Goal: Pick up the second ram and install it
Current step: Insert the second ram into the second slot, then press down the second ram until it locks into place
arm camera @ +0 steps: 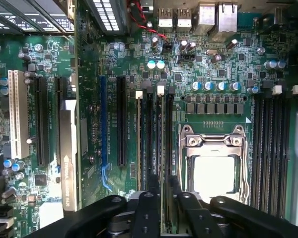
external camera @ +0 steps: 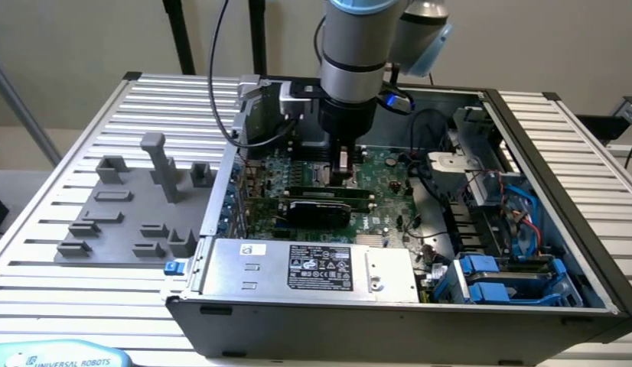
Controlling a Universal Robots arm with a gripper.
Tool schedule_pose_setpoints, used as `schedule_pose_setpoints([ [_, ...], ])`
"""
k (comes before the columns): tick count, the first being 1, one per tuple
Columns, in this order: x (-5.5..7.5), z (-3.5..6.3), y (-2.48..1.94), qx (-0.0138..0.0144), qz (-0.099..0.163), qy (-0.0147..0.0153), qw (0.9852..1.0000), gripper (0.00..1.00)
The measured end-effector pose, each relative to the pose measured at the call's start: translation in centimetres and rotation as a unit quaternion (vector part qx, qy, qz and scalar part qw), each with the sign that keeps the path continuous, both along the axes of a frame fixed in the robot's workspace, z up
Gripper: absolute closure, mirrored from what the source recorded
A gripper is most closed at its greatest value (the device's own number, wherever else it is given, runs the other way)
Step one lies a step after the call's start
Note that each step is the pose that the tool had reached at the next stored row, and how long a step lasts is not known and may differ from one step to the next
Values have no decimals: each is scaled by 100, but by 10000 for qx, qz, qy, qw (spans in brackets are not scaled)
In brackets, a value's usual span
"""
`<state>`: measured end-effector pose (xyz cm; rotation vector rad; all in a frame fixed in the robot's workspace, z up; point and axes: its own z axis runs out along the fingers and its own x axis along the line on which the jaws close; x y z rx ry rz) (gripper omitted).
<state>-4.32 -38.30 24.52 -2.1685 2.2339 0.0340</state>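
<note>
The computer case [external camera: 561, 252] sits on the worktop [external camera: 50, 283]; the fixture blocks [external camera: 132, 206] lie at the case's exterior-view left; the motherboard [external camera: 388, 172] lies inside it.

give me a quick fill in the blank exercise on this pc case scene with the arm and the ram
1. The gripper is lowered inside the open computer ____.
2. The second ram stands on edge between the gripper's fingers, at a slot beside the bare CPU ____.
3. On the exterior view's left, the grey fixture blocks rest on the slatted ____.
4. The motherboard is coloured ____.

Missing words: case; socket; table; green
</note>
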Motion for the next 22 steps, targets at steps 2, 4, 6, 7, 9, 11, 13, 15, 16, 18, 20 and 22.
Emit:
schedule_pose_setpoints([
  [2,-3,10,0,2,0,-1,10000,87],
  [4,-5,10,1,3,0,-1,10000,89],
  [6,-5,12,0,2,0,0,10000,89],
  [7,-5,12,0,2,0,0,10000,89],
  [9,-6,12,0,2,0,0,10000,89],
  [11,-5,12,0,2,-1,0,10000,89],
  [13,-5,12,0,2,0,0,10000,89],
  [15,-5,12,0,2,0,0,10000,89],
  [16,-5,12,0,2,0,0,10000,89],
  [18,-6,12,0,2,-1,0,10000,89],
  [20,-7,-1,2,1,-1,0,10000,89],
  [22,-7,-31,5,2,0,7,10000,89],
])
